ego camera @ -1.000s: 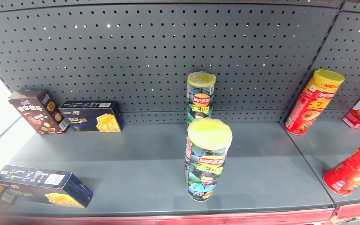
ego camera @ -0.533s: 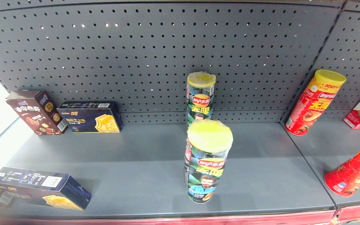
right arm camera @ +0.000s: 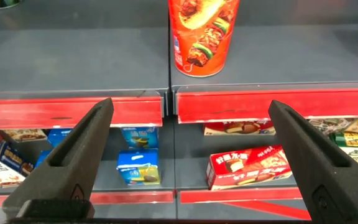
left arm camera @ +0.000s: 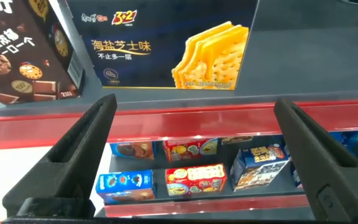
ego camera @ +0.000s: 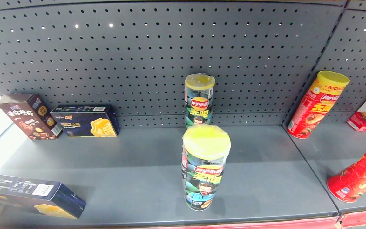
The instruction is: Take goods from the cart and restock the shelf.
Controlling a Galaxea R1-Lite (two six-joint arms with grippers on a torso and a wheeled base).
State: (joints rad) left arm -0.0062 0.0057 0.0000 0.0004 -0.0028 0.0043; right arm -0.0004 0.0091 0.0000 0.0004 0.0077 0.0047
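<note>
Both claws gape wide and empty. The left claw (left arm camera: 194, 106) faces the shelf's red front lip (left arm camera: 30, 127) near a dark blue cracker box (left arm camera: 166, 46); the right claw (right arm camera: 191, 104) faces a red cardboard chip tube (right arm camera: 201, 34). On the grey metal shelf (ego camera: 122, 178) a tall green-and-black chip tube with yellow lid (ego camera: 203, 171) stands upright, its twin (ego camera: 199, 100) at twelve o'clock. More goods from the cart seem due: grip each low and set it upright at the bare nine o'clock space.

Left claw (left arm camera: 194, 104) agape — cracker box (left arm camera: 166, 46) beyond
</note>
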